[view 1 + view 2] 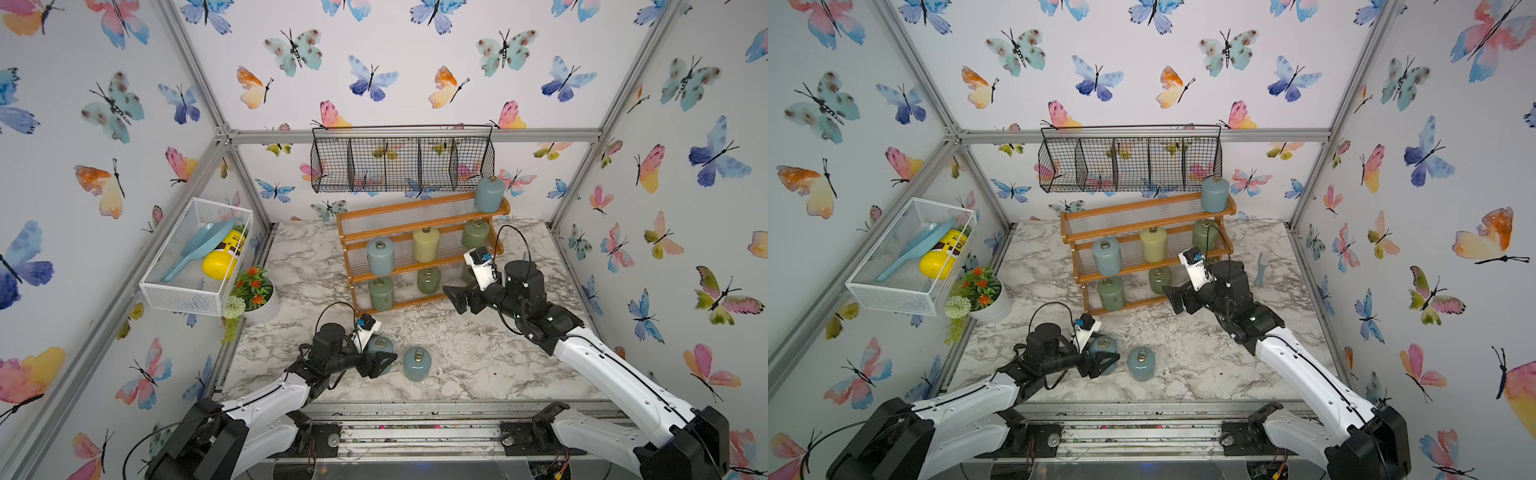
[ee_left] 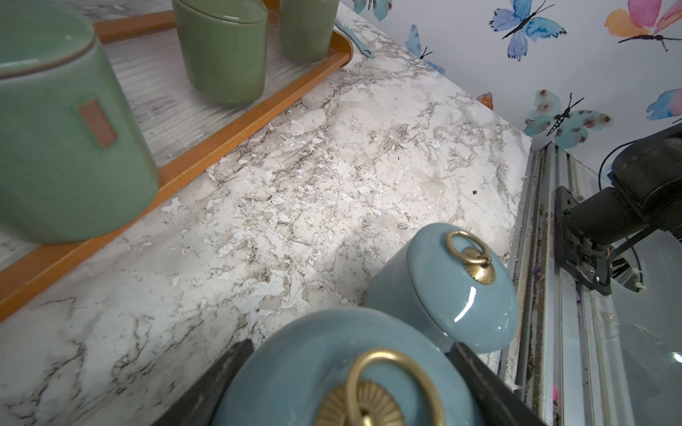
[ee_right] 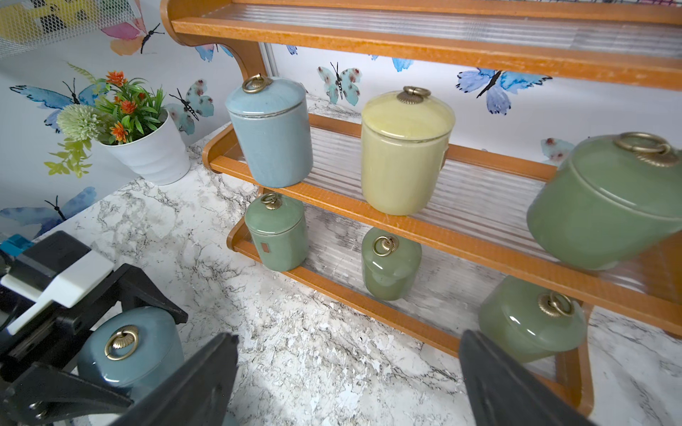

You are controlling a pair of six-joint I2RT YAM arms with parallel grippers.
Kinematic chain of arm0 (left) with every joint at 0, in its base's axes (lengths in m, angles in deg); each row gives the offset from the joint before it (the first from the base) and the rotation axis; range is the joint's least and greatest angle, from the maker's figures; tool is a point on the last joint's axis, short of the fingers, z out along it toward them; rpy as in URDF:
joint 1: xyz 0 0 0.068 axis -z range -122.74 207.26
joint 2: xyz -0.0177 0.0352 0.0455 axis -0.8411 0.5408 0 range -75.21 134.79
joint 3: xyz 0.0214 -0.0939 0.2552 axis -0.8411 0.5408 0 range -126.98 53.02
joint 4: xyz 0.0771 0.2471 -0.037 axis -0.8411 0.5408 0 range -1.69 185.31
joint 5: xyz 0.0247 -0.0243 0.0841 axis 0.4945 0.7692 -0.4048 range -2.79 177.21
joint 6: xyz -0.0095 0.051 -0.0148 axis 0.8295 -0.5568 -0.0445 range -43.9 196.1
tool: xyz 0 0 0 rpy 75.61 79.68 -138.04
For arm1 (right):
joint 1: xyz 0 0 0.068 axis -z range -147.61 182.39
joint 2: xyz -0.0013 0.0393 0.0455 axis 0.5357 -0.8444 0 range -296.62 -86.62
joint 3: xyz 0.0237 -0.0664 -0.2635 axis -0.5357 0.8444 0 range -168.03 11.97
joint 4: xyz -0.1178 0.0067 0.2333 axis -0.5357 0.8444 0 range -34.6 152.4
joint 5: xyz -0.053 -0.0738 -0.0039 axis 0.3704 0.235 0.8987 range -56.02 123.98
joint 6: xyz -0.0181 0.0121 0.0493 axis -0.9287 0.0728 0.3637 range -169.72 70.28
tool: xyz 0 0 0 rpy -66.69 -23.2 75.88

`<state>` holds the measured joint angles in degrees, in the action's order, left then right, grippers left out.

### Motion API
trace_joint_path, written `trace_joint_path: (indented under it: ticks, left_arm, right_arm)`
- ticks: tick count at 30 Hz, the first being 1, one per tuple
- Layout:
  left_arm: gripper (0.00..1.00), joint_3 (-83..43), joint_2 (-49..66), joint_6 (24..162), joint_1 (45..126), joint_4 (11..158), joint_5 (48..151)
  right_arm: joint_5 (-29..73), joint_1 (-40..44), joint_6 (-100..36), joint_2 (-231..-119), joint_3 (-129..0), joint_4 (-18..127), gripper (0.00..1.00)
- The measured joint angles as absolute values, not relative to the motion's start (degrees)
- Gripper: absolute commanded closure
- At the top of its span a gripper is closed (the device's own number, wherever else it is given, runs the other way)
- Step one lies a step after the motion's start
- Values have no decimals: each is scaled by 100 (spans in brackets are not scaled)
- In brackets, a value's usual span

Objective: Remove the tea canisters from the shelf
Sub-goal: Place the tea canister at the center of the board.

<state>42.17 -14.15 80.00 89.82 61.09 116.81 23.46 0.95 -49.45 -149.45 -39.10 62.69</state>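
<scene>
White-shelled arms (image 1: 266,399), black joints (image 1: 521,282)

Green canister (image 2: 62,147) blurred; edge-cropped.

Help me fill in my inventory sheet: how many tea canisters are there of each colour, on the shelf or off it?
Blue-grey tea canisters: 4 (2 on the shelf, 1 on the table, 1 in the left hand)
Sage green tea canisters: 4, all on the shelf
Pale yellow tea canister: 1, on the shelf
Total: 9
</scene>
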Motion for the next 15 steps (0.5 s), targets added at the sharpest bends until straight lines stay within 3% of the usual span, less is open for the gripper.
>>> trace_joint_path:
  ticks: [15]
  left_arm:
    - [14, 4573, -836, 7976, 9233, 4933, 11249]
  right_arm:
    - [2348, 136, -4984, -14945, -3910, 6269, 1]
